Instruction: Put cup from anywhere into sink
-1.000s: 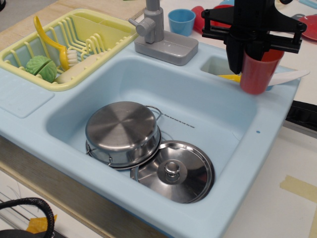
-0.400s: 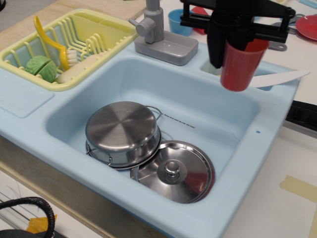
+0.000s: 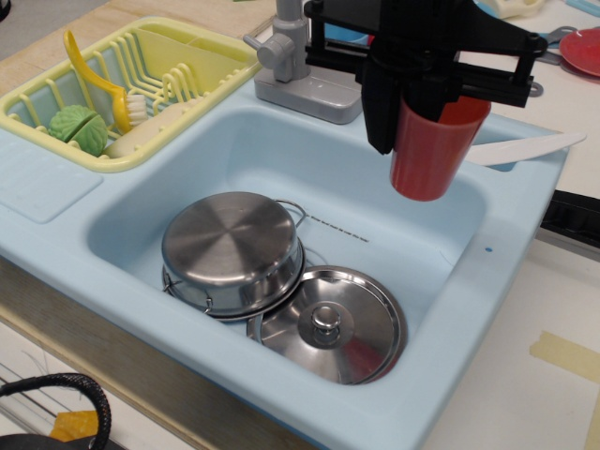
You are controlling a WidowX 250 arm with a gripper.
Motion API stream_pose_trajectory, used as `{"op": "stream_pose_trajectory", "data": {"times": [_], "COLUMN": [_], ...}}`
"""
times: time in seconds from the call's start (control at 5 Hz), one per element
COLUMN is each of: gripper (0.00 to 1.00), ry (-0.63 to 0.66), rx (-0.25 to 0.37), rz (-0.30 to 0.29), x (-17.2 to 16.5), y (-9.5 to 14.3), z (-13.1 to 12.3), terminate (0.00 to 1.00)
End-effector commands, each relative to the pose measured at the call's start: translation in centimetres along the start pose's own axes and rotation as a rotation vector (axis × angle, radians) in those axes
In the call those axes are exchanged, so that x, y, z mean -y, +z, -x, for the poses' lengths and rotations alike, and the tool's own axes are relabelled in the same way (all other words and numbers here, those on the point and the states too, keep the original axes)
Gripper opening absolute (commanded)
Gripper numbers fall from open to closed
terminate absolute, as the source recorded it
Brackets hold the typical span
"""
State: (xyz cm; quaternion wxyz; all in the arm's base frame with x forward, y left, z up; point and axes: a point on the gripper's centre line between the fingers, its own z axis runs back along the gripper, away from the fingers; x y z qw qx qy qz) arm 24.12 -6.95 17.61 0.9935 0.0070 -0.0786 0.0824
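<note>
black gripper [image 3: 427,103] comes down from top of frame w/ its fingers clamped onto the rim of the cup [image 3: 433,150], one dark finger [image 3: 380,112] running down the cup's left outside wall; the other finger isn't clearly visible, prob inside or behind the rim. cup is red, tapered, no handle, upright & open end up, hanging in the air over the back right part of the sink [image 3: 469,281] basin, not touching the floor or walls of it. no brand, label or writing readable on cup, sink or gripper; only marks on the sink are a short dashed line on the basin's back slope & a tiny dark dot on the right rim. in the basin: a steel pot [image 3: 232,248] lying upside down at left-centre, and a steel lid [image 3: 328,323] w/ knob just beside it to the right front, its edge tucked under/against the pot. grey faucet [image 3: 300,61] stands on the back rim, left of the gripper. yellow dish rack [image 3: 202,56] sits in the sink's left wing, holding a green veg-shaped toy [image 3: 77,125] & a yellow-handled brush [image 3: 103,89]. a white utensil [image 3: 525,147] lies on the right back rim behind the cup. tan tape piece [image 3: 567,354] on the white table at right.
</note>
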Motion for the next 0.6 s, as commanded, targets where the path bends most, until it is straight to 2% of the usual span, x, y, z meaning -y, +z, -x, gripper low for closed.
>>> {"op": "stream_pose_trajectory", "data": {"times": [0.0, 0.2, 0.4], "gripper": [1.00, 1.00, 1.00], "ry": [-0.007, -0.007, -0.007], "rx": [0.043, 0.043, 0.043], "rz": [0.023, 0.023, 0.023], "x": [-0.37, -0.37, -0.37], "y": [0.74, 0.74, 0.74], "z": [0.23, 0.23, 0.23], "terminate": [0.00, 0.00, 1.00]}}
